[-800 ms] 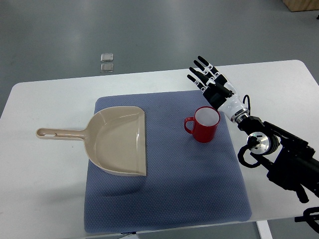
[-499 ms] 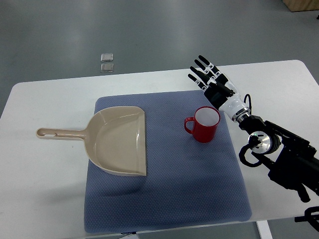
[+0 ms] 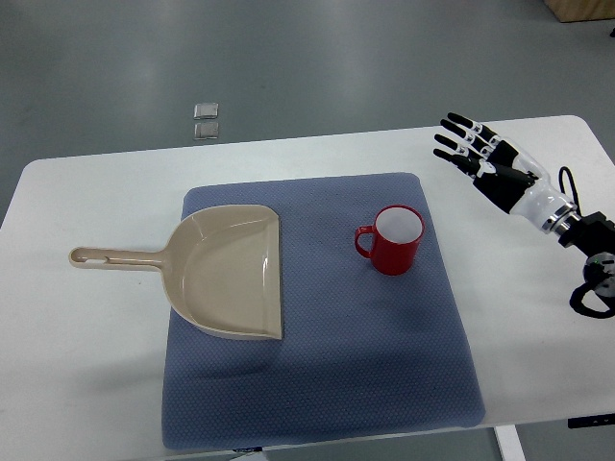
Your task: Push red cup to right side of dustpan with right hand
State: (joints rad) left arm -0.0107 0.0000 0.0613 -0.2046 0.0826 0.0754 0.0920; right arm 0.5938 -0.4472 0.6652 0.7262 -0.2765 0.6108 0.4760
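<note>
The robot's right hand (image 3: 485,160), fingers spread and holding nothing, hovers over the bare white table (image 3: 86,317) at about two o'clock from the scene's centre, its arm entering from the right edge. The hand is well apart from the red cup (image 3: 393,240), which lies toward eight o'clock from it. The cup stands upright on a blue-grey mat (image 3: 365,365), its handle pointing to nine o'clock and its white inside showing. At nine o'clock from the cup, with a clear strip of mat between them, rests a beige dustpan (image 3: 226,274), its open edge facing the cup and its long handle reaching to nine o'clock onto the table. Beyond the table at eleven o'clock, two small square plates (image 3: 206,120) sit in the grey floor.
</note>
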